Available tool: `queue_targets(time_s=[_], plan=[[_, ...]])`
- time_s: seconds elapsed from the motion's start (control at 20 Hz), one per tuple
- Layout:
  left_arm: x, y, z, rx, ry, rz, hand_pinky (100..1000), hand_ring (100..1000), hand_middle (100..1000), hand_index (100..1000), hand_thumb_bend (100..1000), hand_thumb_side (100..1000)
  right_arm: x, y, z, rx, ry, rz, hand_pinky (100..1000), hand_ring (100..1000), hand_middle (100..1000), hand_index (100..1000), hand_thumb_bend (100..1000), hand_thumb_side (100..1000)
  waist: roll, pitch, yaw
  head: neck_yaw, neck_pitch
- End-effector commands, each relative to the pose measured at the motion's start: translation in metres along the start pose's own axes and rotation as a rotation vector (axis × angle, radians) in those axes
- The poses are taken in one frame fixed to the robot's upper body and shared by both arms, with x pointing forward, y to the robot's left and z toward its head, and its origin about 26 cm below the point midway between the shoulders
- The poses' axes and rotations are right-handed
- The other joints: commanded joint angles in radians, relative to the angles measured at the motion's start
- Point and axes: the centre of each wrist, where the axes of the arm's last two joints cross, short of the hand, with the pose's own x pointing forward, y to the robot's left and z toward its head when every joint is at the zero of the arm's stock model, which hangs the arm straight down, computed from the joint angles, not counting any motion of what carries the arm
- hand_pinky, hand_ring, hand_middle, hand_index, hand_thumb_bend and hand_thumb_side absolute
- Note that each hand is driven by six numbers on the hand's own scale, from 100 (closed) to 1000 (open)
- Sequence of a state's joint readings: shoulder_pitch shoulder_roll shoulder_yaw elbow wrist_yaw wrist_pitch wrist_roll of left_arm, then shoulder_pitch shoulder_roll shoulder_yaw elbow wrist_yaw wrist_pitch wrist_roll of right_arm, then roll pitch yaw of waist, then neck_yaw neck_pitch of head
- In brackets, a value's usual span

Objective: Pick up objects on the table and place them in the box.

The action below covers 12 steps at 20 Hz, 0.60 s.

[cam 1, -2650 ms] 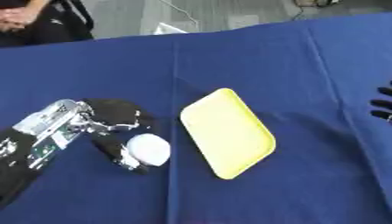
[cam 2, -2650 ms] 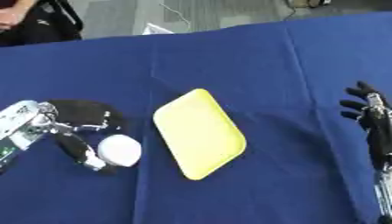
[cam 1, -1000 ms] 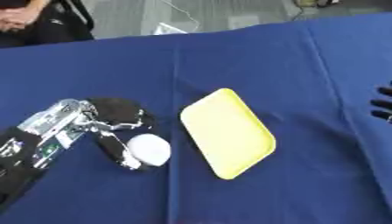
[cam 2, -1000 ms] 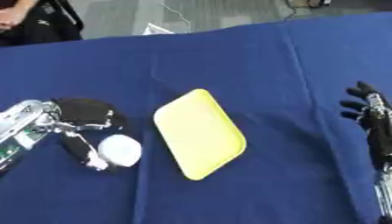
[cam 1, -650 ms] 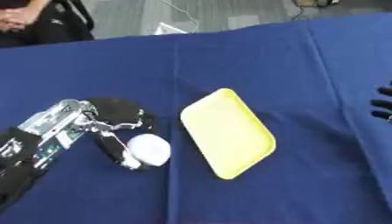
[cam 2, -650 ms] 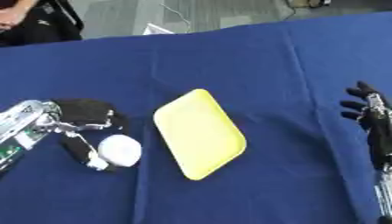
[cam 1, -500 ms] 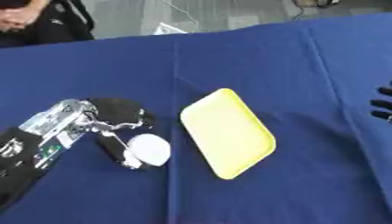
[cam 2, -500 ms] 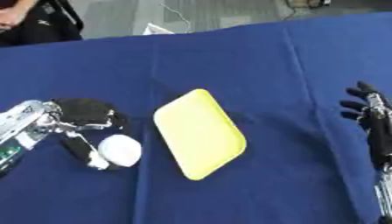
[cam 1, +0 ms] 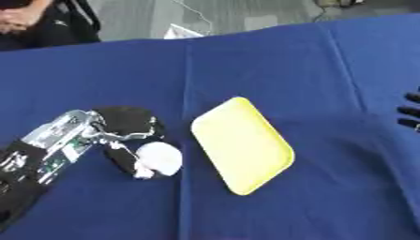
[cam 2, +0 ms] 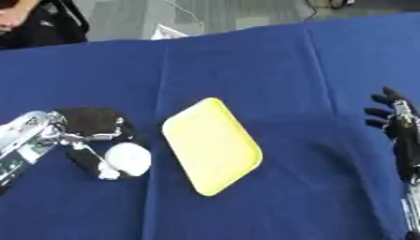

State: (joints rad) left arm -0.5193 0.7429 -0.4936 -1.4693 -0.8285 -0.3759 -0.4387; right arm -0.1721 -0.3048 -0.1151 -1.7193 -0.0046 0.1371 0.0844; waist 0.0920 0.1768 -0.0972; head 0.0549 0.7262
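Note:
A white round object (cam 1: 161, 158) lies on the blue tablecloth, left of a flat yellow tray (cam 1: 243, 144). My left hand (cam 1: 121, 125) comes in from the lower left, its black fingers curled round the white object from above and from the left. The object's underside is hidden. My right hand (cam 2: 394, 122) is held above the table at the right edge with fingers spread and straight, holding nothing, well apart from the tray. No box shows in either view.
The blue cloth (cam 1: 271, 61) covers the whole table, with a crease running down from the far edge. A small white item (cam 1: 182, 33) lies just beyond the far edge. A person sits at the far left corner, away from the things.

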Motion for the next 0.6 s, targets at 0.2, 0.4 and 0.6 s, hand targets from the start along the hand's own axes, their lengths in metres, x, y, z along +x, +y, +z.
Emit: queue_targets(time_s=[0.2,0.4,0.6], plan=[[-0.0041,0.0004,0.0037,0.016,0.041,-0.016,887,732,647,759,359,622,0.0076,-0.0039,-0.0010,0.001,-0.025,0.017,774,794,843,956,100,959,-0.006,-0.011,-0.001,0.006,-0.003],[-0.0040,-0.0001,0.0034,0.014,0.043,-0.016,888,733,648,759,359,610,0.0076,-0.0040,-0.0010,0.001,-0.025,0.017,774,794,843,956,100,959,-0.006,-0.011,0.000,0.006,-0.003],[-0.0042,-0.0001,0.0034,0.011,0.044,-0.017,888,734,648,759,360,614,0.0076,-0.0040,-0.0010,0.001,-0.025,0.017,774,794,843,956,100,959,-0.006,-0.011,0.000,0.006,-0.003]])
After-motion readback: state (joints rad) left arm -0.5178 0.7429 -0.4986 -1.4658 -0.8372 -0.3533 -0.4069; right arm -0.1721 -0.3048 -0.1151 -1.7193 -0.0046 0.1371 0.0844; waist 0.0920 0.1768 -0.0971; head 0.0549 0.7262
